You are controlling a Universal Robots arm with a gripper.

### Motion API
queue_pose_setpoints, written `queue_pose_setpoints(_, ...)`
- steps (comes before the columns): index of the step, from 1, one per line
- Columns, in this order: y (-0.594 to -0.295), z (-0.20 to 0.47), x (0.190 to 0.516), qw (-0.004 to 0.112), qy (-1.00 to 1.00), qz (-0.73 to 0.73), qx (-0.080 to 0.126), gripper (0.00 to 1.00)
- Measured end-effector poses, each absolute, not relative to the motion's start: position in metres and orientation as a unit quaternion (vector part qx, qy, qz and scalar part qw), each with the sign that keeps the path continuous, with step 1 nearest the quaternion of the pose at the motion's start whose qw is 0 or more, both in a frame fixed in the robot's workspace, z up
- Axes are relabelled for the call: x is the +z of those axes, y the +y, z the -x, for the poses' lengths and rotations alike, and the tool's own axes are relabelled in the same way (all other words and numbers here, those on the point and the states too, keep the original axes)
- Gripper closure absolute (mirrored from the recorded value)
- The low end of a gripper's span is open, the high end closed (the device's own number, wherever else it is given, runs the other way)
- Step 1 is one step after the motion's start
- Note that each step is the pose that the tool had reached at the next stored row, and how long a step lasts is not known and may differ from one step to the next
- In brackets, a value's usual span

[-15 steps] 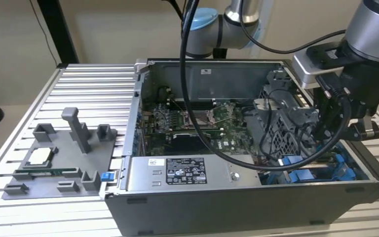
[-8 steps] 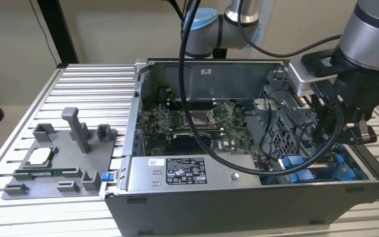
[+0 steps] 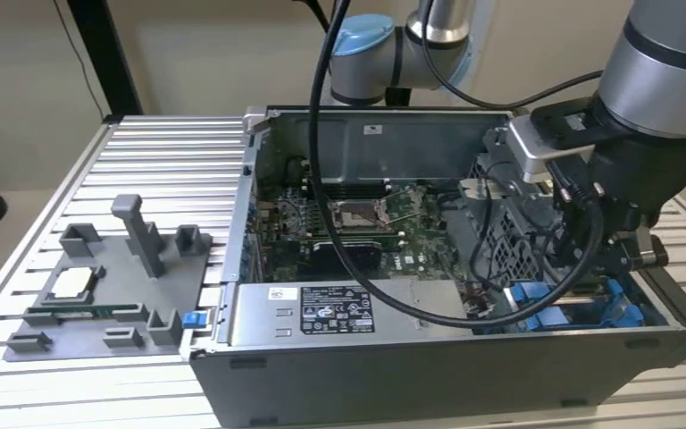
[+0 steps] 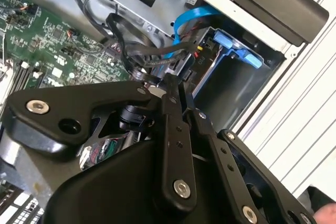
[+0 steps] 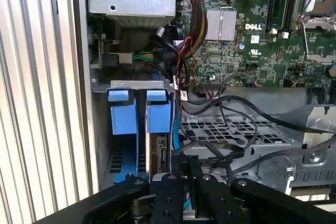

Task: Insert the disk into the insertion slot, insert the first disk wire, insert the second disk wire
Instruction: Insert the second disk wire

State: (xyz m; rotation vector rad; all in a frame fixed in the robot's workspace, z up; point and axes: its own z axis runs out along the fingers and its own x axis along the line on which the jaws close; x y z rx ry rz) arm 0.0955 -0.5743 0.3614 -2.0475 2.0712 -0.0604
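Ribbed metal table (image 3: 140,152) carries the open PC case (image 3: 439,375) in the exterior view, second wrist view has the gripper (image 4: 176,90) pinched nearly shut over black cables (image 4: 131,51), first wrist view puts the blue-framed disk (image 5: 157,124) standing in its bay

Arm tube (image 3: 677,40): silver-grey metal cylinder with a black band near the top.
Joint cap (image 3: 361,40): rounded, light blue, on a grey housing.
Wrist block (image 3: 546,143): pale grey box mounted on black hardware.
Cable (image 3: 325,179): thick, black, looping from the upper arm to the wrist.
Claw (image 4: 176,85): matte black linkage bars, dotted with small holes.
Screws (image 4: 181,188): round silver heads at the link pivots.
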Motion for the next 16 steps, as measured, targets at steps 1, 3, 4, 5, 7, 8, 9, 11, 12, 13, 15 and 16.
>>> queue_pose_setpoints(1, -0.575, -0.095, 0.361, 0.114, 0.706, 0.698, -0.021, 1.0)
queue_pose_setpoints(3, -0.576, -0.095, 0.36, 0.114, 0.706, 0.698, -0.021, 1.0)
queue_pose_setpoints(4, -0.578, -0.095, 0.359, 0.114, 0.706, 0.698, -0.021, 1.0)
queue_pose_setpoints(5, -0.58, -0.095, 0.359, 0.114, 0.706, 0.698, -0.021, 1.0)
queue_pose_setpoints(7, -0.583, -0.095, 0.358, 0.114, 0.706, 0.698, -0.021, 1.0)
queue_pose_setpoints(8, -0.584, -0.095, 0.357, 0.114, 0.706, 0.698, -0.021, 1.0)
queue_pose_setpoints(9, -0.585, -0.095, 0.356, 0.114, 0.706, 0.698, -0.021, 1.0)
queue_pose_setpoints(11, -0.587, -0.096, 0.355, 0.114, 0.706, 0.698, -0.021, 1.0)
queue_pose_setpoints(12, -0.588, -0.096, 0.354, 0.114, 0.707, 0.698, -0.021, 1.0)
queue_pose_setpoints(13, -0.588, -0.096, 0.353, 0.114, 0.707, 0.698, -0.021, 1.0)
queue_pose_setpoints(15, -0.589, -0.097, 0.352, 0.114, 0.708, 0.697, -0.021, 1.0)
queue_pose_setpoints(16, -0.59, -0.098, 0.352, 0.114, 0.708, 0.696, -0.021, 1.0)
